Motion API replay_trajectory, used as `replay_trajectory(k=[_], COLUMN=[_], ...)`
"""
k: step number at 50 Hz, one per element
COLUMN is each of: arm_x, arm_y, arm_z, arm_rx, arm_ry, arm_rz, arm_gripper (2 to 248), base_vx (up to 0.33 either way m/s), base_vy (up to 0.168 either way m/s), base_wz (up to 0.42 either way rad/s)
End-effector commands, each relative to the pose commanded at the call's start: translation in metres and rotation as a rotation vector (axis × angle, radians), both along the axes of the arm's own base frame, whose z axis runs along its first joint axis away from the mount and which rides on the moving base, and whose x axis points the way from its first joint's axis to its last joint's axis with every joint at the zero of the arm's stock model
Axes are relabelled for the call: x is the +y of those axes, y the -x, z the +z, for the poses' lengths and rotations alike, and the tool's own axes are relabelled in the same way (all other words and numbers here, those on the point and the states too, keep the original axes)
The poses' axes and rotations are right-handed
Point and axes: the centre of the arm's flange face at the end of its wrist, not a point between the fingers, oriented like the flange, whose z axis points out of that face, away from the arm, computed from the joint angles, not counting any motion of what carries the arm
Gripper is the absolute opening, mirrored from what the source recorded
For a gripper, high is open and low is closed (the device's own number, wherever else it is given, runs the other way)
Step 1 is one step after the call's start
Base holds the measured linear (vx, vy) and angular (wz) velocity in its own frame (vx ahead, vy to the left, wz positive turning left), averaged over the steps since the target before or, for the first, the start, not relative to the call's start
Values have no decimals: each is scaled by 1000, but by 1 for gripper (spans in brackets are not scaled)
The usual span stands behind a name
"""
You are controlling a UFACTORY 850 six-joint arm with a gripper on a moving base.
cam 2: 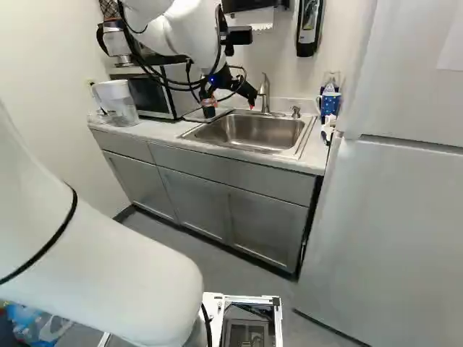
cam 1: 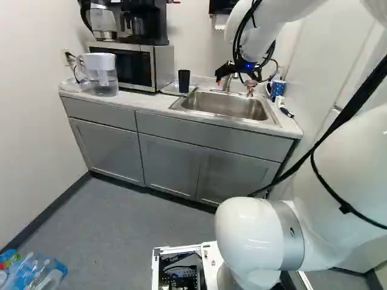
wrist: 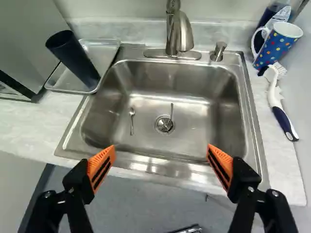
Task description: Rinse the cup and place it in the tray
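There's the wide steel sink (wrist: 160,107), its basin giving me open room inside a raised rim, and close beside it the shallow tray (wrist: 109,46). My pincer (cam 2: 230,107) is spread wide, holding nothing, the faucet (wrist: 181,31) rising beyond, and here's the cup (wrist: 75,58), dark, tall, upright in the tray!

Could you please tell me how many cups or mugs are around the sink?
2: the black cup on the tray, and the dotted mug across the sink, near the brush. More may be hidden.
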Motion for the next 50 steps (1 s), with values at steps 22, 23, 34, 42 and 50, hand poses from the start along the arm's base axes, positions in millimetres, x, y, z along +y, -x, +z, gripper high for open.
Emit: replay_trajectory(k=[22, 23, 34, 42, 50], arm_x=[0, 0, 0, 0, 0], arm_y=[0, 0, 0, 0, 0], arm_z=[0, 0, 0, 0, 0], arm_rx=[0, 0, 0, 0, 0], arm_ry=[0, 0, 0, 0, 0], arm_rz=[0, 0, 0, 0, 0], arm_gripper=[247, 247, 247, 247, 247], base_vx=[-127, -107, -110, -91, -88], base_vy=[-3, -2, -2, -2, -1], base_wz=[3, 3, 2, 2, 3])
